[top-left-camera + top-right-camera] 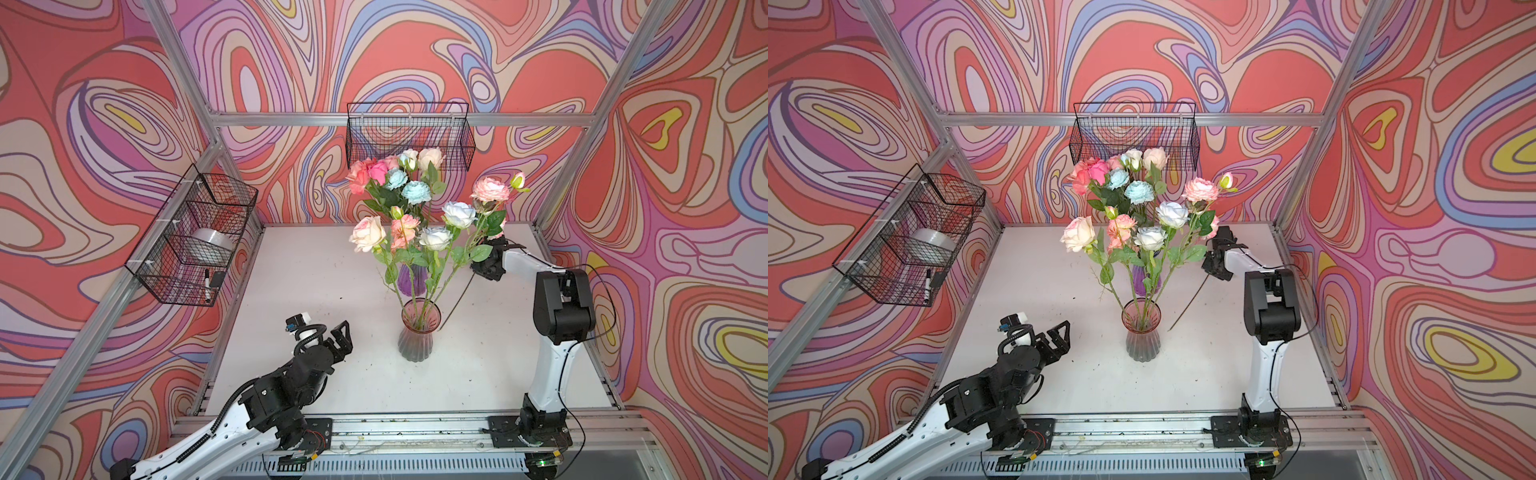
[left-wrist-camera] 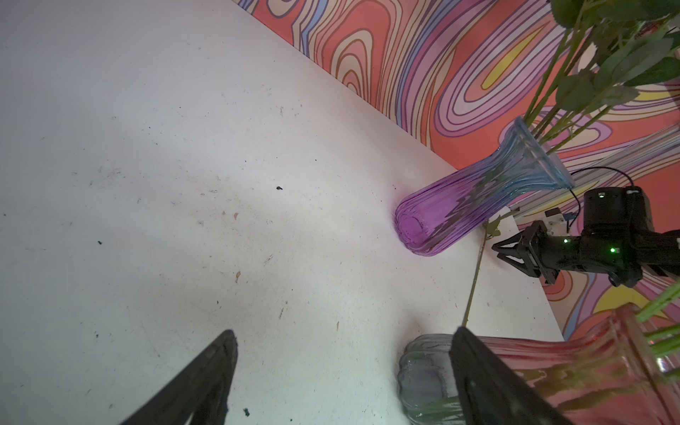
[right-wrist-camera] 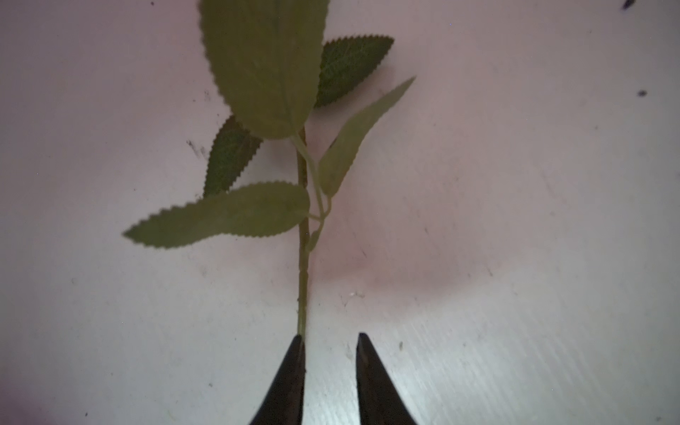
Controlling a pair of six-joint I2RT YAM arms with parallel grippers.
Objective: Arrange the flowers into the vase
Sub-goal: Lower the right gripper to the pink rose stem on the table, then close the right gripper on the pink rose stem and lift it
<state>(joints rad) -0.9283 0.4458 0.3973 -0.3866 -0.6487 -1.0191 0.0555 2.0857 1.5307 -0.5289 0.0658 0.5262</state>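
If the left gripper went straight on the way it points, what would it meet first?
Probably the table, short of the purple vase. The left gripper is open, and one finger passes close by the base of the near vase, so it might brush that first; depth is unclear.

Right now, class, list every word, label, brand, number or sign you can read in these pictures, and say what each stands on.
No text can be read in any view.
Marker in the side wire basket: any print on its barrel is too small to read.
Tape roll in that basket: no label shows.
Patterned walls: coloured swirls only, no lettering.
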